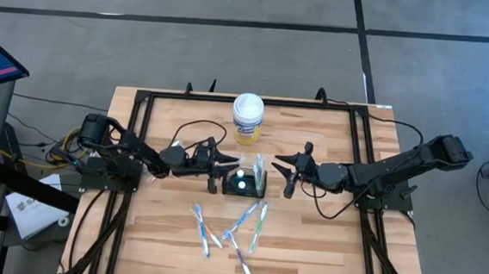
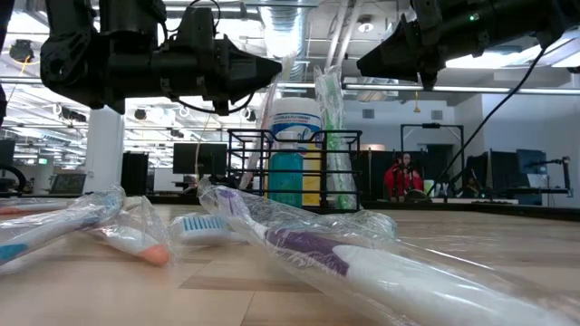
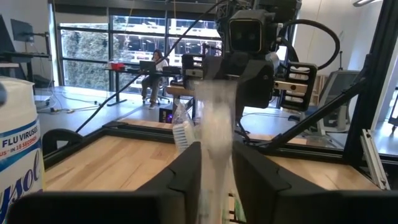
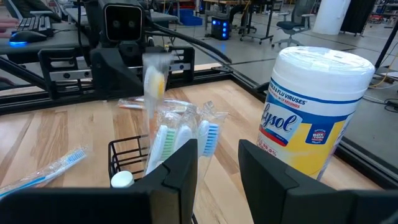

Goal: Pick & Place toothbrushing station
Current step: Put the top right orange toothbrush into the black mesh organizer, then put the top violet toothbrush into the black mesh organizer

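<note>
Open office behind, monitors and a seated person (image 2: 401, 174) far off, and up front the wooden table (image 1: 168, 235). From above, the black wire toothbrushing station (image 1: 243, 183) sits just in front of the white wipes canister (image 1: 247, 117), wrapped toothbrushes (image 1: 259, 169) standing in it. The table-level and right wrist views show its open mesh bars. The left gripper (image 1: 228, 162), beside the station, has parted fingers around a wrapped brush (image 3: 214, 124). The right gripper (image 1: 283, 171) hovers on the other side, fingers apart, empty.

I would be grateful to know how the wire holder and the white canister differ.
The wire holder is a low black open mesh box; the white canister is a taller closed cylinder with a yellow label. The holder contains upright wrapped toothbrushes; the canister's lid is shut. Both stand upright on the table.
</note>
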You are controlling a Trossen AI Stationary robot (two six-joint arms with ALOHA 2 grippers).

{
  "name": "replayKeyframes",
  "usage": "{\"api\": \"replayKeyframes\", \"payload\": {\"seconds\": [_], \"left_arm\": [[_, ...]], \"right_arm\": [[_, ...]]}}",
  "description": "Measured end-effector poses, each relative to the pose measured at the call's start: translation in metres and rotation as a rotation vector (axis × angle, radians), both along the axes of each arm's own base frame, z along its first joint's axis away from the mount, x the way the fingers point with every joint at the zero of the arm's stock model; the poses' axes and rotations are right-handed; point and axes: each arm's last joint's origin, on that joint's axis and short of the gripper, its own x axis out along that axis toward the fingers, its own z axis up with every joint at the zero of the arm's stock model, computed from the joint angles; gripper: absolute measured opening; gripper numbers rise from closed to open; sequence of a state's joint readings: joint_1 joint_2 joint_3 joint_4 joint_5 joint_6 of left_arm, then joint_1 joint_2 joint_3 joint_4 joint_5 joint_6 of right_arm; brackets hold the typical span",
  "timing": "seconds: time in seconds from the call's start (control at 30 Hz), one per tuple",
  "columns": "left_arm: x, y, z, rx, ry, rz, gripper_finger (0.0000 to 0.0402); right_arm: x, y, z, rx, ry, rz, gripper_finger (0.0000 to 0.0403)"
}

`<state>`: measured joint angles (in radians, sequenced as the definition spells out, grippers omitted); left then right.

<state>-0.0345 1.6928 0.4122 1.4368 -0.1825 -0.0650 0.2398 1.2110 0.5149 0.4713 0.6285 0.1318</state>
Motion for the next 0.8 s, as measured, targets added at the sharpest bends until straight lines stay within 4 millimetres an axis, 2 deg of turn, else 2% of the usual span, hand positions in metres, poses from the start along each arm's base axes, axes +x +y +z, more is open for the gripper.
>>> {"api": "replayKeyframes", "payload": {"seconds": [0.17,0.33,0.5,0.6,0.8], "left_arm": [[0.000,0.000,0.001,0.000,-0.005,0.000,0.0119],[0.000,0.000,0.001,0.001,-0.003,0.000,0.0134],[-0.001,0.000,0.002,0.010,0.018,0.003,0.0134],[-0.004,0.001,0.007,0.009,0.086,0.020,0.0128],[-0.022,0.003,0.023,-0.023,0.259,0.066,0.0116]], "right_arm": [[0.000,0.000,0.000,0.000,0.000,0.000,0.0107],[0.000,0.000,0.000,0.000,0.000,0.000,0.0107],[0.000,0.000,0.000,0.000,0.000,0.000,0.0107],[0.000,0.000,0.000,0.001,0.001,0.004,0.0107],[0.000,0.000,-0.002,0.010,0.012,0.001,0.0107]]}}
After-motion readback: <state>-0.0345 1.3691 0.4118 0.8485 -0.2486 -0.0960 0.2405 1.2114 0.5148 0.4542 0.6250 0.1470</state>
